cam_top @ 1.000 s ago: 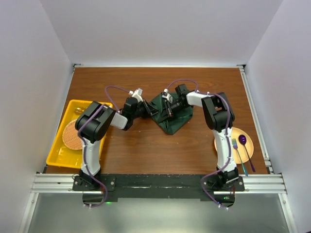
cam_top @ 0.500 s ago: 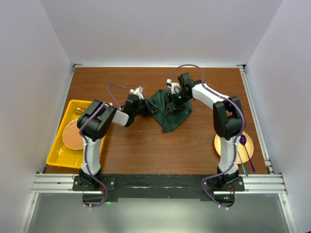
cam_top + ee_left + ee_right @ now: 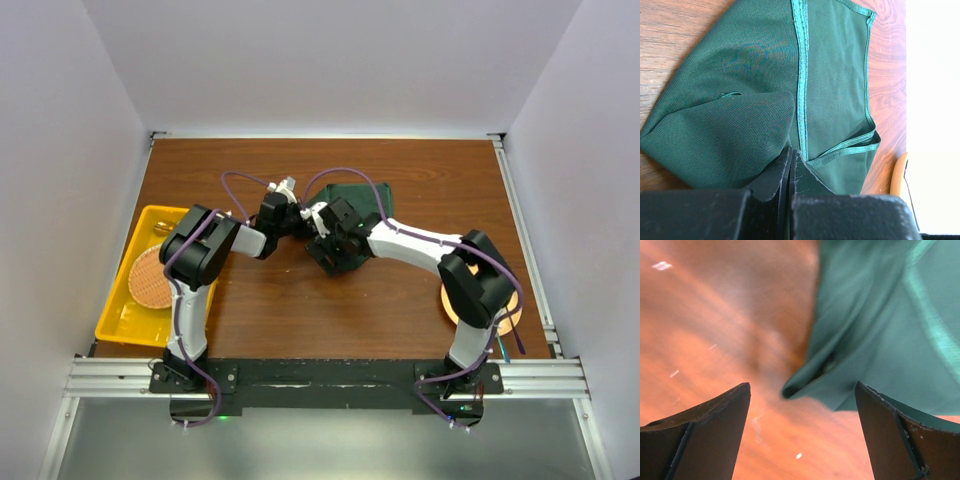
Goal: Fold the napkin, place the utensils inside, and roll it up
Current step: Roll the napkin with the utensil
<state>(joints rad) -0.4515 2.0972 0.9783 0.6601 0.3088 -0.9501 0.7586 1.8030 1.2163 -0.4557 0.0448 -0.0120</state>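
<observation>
Left wrist view: the dark green napkin [image 3: 740, 95] lies folded on the wooden table [image 3: 670, 30], its stitched hem crossing the top layer. The left gripper [image 3: 791, 155] is clenched on a fold, and the right gripper [image 3: 801, 387] is spread wide over a rumpled corner

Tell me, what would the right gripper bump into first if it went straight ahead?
Probably the napkin. Its folded edge lies just ahead, between the open fingers of the right gripper, though the blurred view makes the depth uncertain.
</observation>
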